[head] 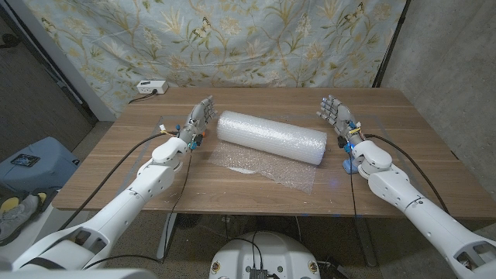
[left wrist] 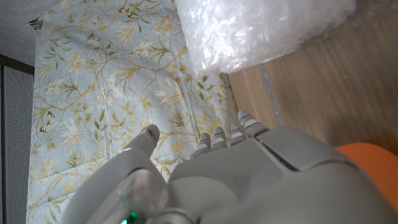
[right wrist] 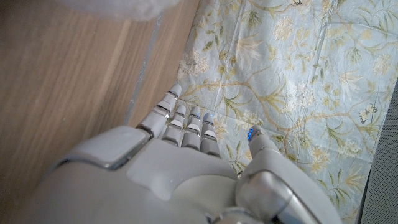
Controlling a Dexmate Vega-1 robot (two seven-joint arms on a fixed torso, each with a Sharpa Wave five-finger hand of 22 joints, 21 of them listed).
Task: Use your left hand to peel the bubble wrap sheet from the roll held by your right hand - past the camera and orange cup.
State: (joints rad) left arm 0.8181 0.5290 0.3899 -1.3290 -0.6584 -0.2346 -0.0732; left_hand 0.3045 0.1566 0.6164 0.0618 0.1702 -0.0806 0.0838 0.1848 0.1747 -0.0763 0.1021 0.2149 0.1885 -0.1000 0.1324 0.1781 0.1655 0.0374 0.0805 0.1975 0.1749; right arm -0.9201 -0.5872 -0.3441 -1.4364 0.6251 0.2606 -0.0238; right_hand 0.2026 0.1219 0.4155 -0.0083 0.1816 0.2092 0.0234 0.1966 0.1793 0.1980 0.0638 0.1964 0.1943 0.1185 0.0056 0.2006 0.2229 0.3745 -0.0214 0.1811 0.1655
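Head view: bubble wrap roll (head: 270, 136) lies on its side mid-desk, long axis running from the left-rear toward the right-front, a loose sheet (head: 267, 167) of wrap already unrolled from it and lying flat on the desk (head: 403, 116) toward the front edge. Left robot hand (head: 198, 122) stands just beside the roll's left end, fingers straight and apart, pointing toward the rear edge, nothing in it, released; can't tell if it grazes the roll's end. Right robot hand (head: 335, 116) is near the roll's right end, a small gap between them, fingers spread and level, also released, holding nothing. Something blue (head: 353, 164) sits on the desk under the right wrist, too small to identify. A white box (head: 151, 87) with a cable sits at the desk's rear-left corner. Floral cloth (head: 256, 39) hangs behind the desk. On the floor off the desk's left side, a blue bin (head: 31, 164). Left wrist view: palm side of the left robot hand (left wrist: 236, 168), fingers extended toward the cloth, the roll (left wrist: 261, 28) close ahead of the fingertips, an orange patch (left wrist: 373, 165) at the picture's edge beside the hand, can't tell what it is. Right wrist view: right robot hand (right wrist: 180, 155) with fingers straight over the desk's rear edge, a blurred bit of wrap (right wrist: 118, 7) at the edge of frame.
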